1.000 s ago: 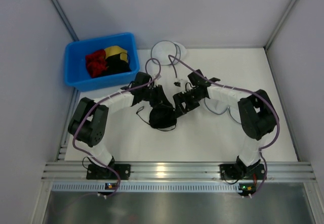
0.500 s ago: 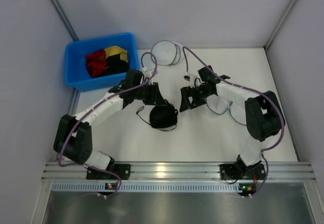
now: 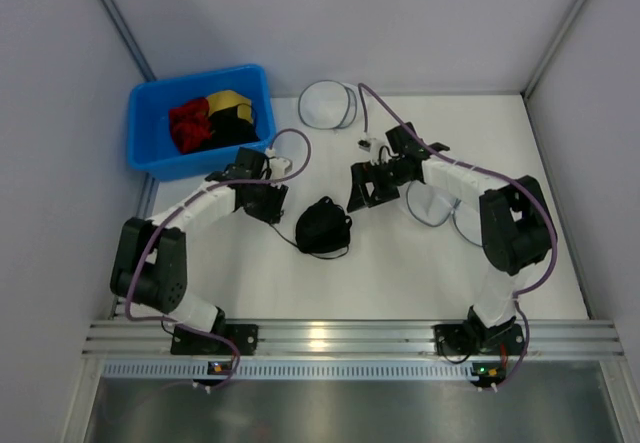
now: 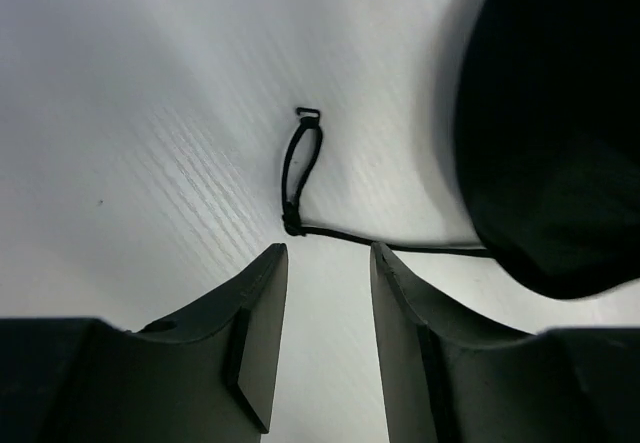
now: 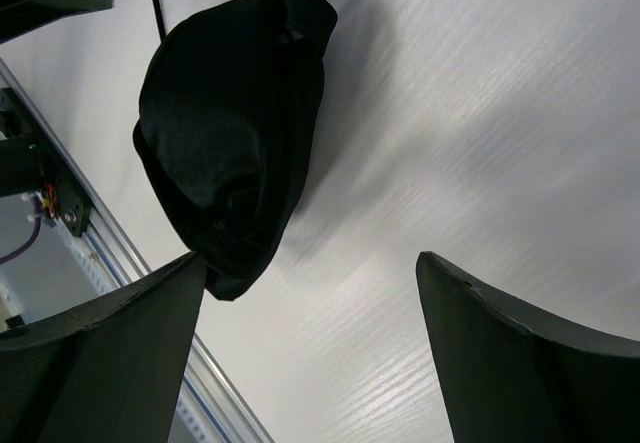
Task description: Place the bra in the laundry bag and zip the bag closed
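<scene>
The black bra [image 3: 322, 228] lies bunched on the white table between my two grippers, its thin strap trailing to the left. My left gripper [image 3: 272, 204] stands just left of it, open and empty. In the left wrist view the dark cup [image 4: 550, 143] fills the right side, and the strap loop with its hook [image 4: 300, 163] lies just beyond the left gripper [image 4: 328, 263]. My right gripper [image 3: 362, 189] hangs up and to the right of the bra, open wide. In the right wrist view the bra [image 5: 235, 133] sits ahead of the right gripper [image 5: 312, 263]. The see-through laundry bag [image 3: 432, 206] lies partly under my right arm.
A blue bin [image 3: 150, 153] at the back left holds a red garment [image 3: 188, 125] and a yellow-and-black garment [image 3: 230, 108]. A whiter round mesh case [image 3: 326, 103] lies at the back centre. Grey walls close in the table on three sides.
My left gripper has opened, let go of the bra and drawn back to the left. My right gripper has stayed about where it was. The bra now lies loose on the table.
</scene>
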{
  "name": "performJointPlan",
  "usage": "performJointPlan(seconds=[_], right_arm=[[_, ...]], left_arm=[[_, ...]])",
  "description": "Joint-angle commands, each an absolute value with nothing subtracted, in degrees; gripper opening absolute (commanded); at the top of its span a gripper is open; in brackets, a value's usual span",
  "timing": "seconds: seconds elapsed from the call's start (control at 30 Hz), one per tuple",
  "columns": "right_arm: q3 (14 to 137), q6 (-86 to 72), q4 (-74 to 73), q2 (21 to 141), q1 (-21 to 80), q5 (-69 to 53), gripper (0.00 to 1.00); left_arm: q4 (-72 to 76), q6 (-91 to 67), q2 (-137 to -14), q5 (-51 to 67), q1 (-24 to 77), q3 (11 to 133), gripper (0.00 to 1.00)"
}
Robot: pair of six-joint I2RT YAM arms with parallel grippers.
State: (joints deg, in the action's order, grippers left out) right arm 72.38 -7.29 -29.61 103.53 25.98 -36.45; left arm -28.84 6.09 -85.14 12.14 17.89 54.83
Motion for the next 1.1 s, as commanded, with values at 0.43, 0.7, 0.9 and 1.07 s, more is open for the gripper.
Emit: performJointPlan(seconds=[0.43,0.7,0.9,1.07], right_arm=[[74.3,-3.8,-30.6,100.5,25.9,-33.3,0.88],[75.0,-4.2,-30.6,102.4,25.8,-34.2,0.87],[74.8,-3.8,-31.0,102.0,25.7,-33.9,0.88],[74.8,-3.8,-31.0,101.9,25.7,-33.4,0.89]], left_arm=[[-25.0,18.9,-95.0,12.6,17.1,53.5,0.21],[-28.1,16.0,-88.2,16.8,17.1,50.9,0.28],[-28.0,14.5,-89.7,15.4,17.1,55.5,0.44],[-28.0,15.9,-95.5,14.9,17.2,58.9,0.44]])
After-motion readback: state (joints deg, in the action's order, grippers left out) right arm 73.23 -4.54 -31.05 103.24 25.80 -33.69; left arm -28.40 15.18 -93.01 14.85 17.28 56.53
